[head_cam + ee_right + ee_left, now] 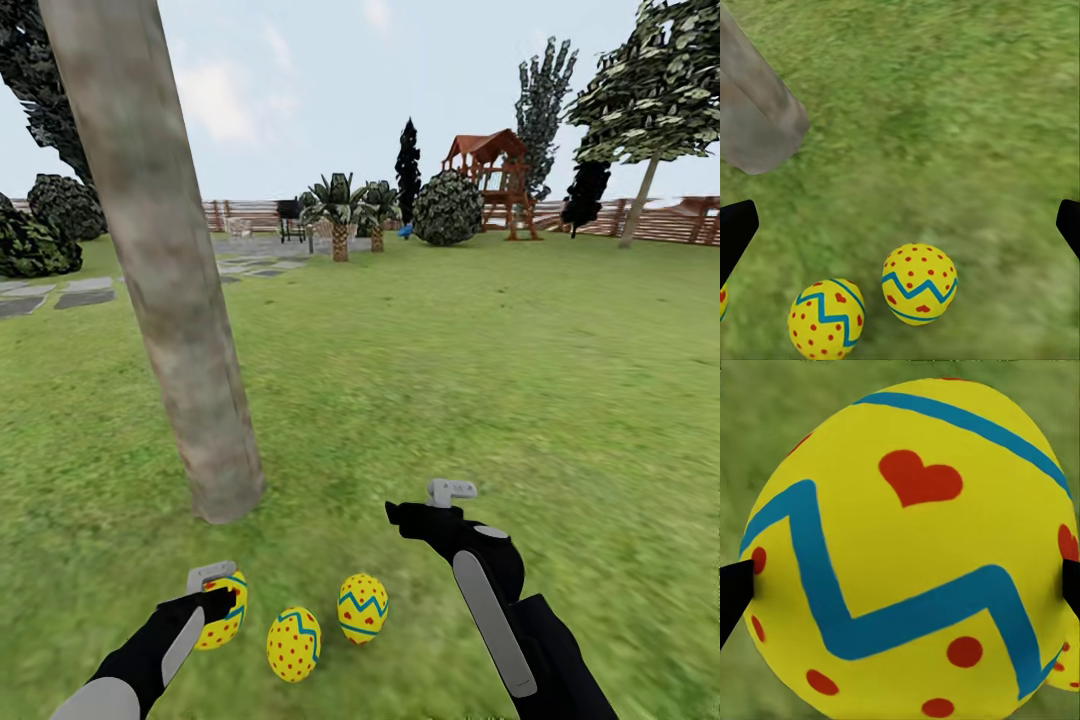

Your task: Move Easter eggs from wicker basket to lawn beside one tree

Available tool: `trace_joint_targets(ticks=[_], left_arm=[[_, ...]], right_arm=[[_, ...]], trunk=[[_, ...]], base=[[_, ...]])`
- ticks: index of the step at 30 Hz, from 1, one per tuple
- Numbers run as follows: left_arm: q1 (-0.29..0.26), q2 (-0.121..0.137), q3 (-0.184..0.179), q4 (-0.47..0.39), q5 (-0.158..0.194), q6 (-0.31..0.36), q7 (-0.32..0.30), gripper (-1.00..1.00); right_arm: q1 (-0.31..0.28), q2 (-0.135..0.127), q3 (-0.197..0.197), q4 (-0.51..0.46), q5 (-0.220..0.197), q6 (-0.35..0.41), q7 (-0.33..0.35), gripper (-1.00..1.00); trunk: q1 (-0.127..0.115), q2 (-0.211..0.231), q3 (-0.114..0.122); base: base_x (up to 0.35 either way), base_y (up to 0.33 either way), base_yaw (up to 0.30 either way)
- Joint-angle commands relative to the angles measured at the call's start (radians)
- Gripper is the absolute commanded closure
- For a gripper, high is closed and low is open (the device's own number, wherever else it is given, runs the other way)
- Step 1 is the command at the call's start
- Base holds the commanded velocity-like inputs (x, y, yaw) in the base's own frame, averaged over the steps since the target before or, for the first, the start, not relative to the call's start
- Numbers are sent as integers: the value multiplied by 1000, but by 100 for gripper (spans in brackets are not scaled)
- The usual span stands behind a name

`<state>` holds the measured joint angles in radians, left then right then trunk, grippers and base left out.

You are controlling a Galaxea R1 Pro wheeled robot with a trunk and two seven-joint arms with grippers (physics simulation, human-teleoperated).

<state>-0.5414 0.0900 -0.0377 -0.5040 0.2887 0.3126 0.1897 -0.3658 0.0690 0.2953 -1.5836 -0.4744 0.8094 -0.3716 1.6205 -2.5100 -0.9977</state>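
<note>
Gripping an egg (225, 612) w/ left gripper (213, 590) by tree (180, 330); right gripper (432, 508) spread, empty.

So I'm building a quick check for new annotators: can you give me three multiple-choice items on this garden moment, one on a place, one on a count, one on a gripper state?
1. Where do the eggs lie?
A. on the grey stepping stones
B. on the lawn near the tree trunk
C. by the red playset

2. How many eggs show in the head view?
A. one
B. two
C. three

3. How is the right gripper?
A. open, holding nothing
B. shut on an egg
C. shut on the trunk

Answers:
1 B: the eggs sit on the lawn near the tree trunk.
2 C: a third egg sits at the left gripper.
3 A: the right gripper has its fingers spread over grass.
</note>
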Motion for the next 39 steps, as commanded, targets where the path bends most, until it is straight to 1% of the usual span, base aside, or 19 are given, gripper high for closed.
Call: trace_joint_targets(ticks=[1,4,7,10,14,32,37,39], left_arm=[[0,1,-3,-2,10,1,7,100],[0,2,-3,-1,10,-14,8,100],[0,2,-4,31,11,-24,8,100],[0,2,-5,42,12,-29,9,100],[0,2,-5,46,11,-57,15,100],[0,2,-5,40,12,-62,16,100],[-4,4,-5,27,13,-53,15,100],[-8,4,-5,23,13,-51,13,100]], right_arm=[[-1,0,1,-1,-10,2,-10,-100],[-1,0,1,-1,-11,2,-10,-100],[-1,0,1,-1,-11,2,-10,-100],[-1,0,1,-1,-10,2,-10,-100],[-1,0,1,-1,-11,2,-10,-100],[-1,0,2,-1,-11,2,-10,-100],[-1,0,2,1,-11,2,-10,-100],[-1,0,10,1,-10,2,-10,-100]], trunk=[[0,-1,-5],[2,-1,-17],[3,-2,-28],[4,-3,-40],[6,-4,-55],[14,-8,-125],[14,-8,-125],[14,-8,-125]], base=[[0,0,0],[0,0,0],[0,0,0],[0,0,0],[0,0,0],[0,0,0],[0,0,0],[0,0,0]])
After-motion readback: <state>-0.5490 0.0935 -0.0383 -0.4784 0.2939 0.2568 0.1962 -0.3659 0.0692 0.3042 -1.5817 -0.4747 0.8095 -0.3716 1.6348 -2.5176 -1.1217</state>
